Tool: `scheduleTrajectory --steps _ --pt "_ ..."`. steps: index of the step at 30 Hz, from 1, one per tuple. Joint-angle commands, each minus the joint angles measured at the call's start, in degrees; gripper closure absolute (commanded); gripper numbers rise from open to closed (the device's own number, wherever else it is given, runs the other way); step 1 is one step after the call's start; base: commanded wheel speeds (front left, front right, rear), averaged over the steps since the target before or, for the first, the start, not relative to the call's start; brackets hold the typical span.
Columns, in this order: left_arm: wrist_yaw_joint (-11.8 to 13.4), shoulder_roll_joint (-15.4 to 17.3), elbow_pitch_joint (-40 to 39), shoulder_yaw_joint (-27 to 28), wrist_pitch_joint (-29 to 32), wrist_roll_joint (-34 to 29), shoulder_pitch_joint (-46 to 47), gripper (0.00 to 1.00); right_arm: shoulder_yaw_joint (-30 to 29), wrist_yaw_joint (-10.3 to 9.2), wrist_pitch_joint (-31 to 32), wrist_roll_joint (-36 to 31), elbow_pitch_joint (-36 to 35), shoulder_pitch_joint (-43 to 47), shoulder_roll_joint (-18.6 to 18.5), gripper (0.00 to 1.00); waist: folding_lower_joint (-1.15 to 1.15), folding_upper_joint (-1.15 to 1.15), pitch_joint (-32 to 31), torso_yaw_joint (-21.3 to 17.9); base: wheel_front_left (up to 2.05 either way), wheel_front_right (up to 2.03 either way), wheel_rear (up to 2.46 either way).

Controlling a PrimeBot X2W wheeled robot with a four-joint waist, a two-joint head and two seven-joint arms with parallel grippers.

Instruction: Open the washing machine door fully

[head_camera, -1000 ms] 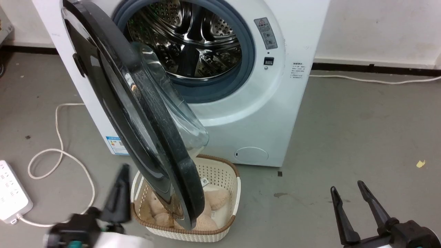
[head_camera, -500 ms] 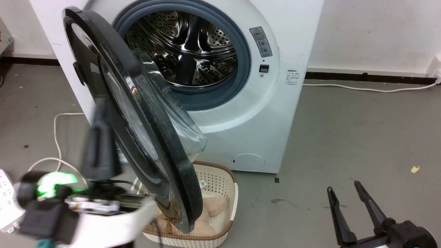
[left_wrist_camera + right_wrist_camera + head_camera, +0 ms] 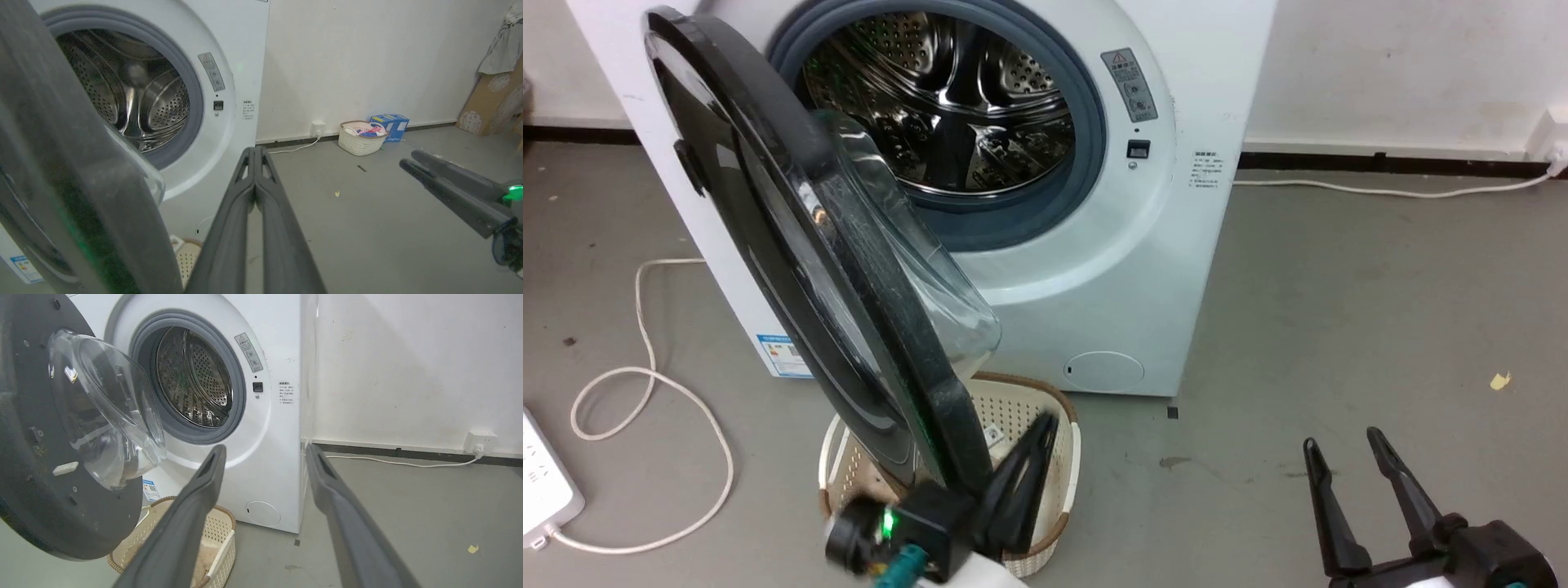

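The white washing machine point(image 3: 1176, 245) stands against the wall, its steel drum mouth exposed. The washing machine door point(image 3: 792, 237), a glossy black disc with a clear glass bowl, stands swung out about halfway on its left hinge. My left gripper point(image 3: 1048, 420) is shut and empty. It sits low, just right of the door's lower rim, over the basket, fingers pointing up toward the machine. In the left wrist view the left gripper point(image 3: 254, 150) shows its fingers pressed together, with the door point(image 3: 61, 163) close on the left. My right gripper point(image 3: 1339, 447) is open and empty at the lower right, away from the door point(image 3: 32, 490).
A cream perforated basket point(image 3: 1063, 445) holding beige plush sits on the floor under the door. A white cable point(image 3: 645, 384) and a power strip point(image 3: 543, 482) lie at the left. Another cable point(image 3: 1380, 192) runs along the wall. Further right stand a second basket point(image 3: 359, 141) and a blue box point(image 3: 390, 124).
My left arm has swung from the outer left side of the door round to its lower right rim, and its fingers have stayed shut. The door has barely moved. The right gripper has kept still.
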State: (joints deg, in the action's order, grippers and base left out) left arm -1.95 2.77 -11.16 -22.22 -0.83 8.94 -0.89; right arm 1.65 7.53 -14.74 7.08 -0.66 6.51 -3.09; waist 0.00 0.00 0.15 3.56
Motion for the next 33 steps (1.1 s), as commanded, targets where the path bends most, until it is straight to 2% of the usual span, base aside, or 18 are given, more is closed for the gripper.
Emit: scheduleTrajectory --steps 1,10,16,27,33 --pt "0.23 0.26 0.89 -0.06 0.19 0.03 -0.60 1.00 -0.05 -0.04 -0.26 0.70 -0.02 -1.00 0.21 0.00 0.00 0.00 0.21 -0.11 0.00 0.00 0.00" --pt "3.11 0.21 12.64 2.96 -3.77 2.21 1.40 1.00 0.41 -0.04 -0.26 0.97 -0.20 -1.76 0.21 0.00 0.00 0.00 1.88 0.54 0.00 0.00 0.00" --pt "3.48 0.54 15.00 4.04 -5.38 2.89 2.44 1.00 0.78 -0.04 -0.26 0.92 0.12 -1.61 0.21 0.00 0.00 0.00 2.04 2.34 0.00 0.00 0.00" --pt "5.11 3.78 13.54 6.65 -5.60 4.18 -2.94 1.00 1.42 -0.04 -0.26 2.12 1.02 0.08 0.21 0.00 0.00 0.00 -0.36 12.39 0.00 0.00 0.00" --pt "6.91 5.13 12.32 10.41 -6.44 5.73 -3.28 1.00 3.30 -0.04 -0.26 1.75 1.07 -0.21 0.21 0.00 0.00 0.00 0.82 17.38 0.00 0.00 0.00"
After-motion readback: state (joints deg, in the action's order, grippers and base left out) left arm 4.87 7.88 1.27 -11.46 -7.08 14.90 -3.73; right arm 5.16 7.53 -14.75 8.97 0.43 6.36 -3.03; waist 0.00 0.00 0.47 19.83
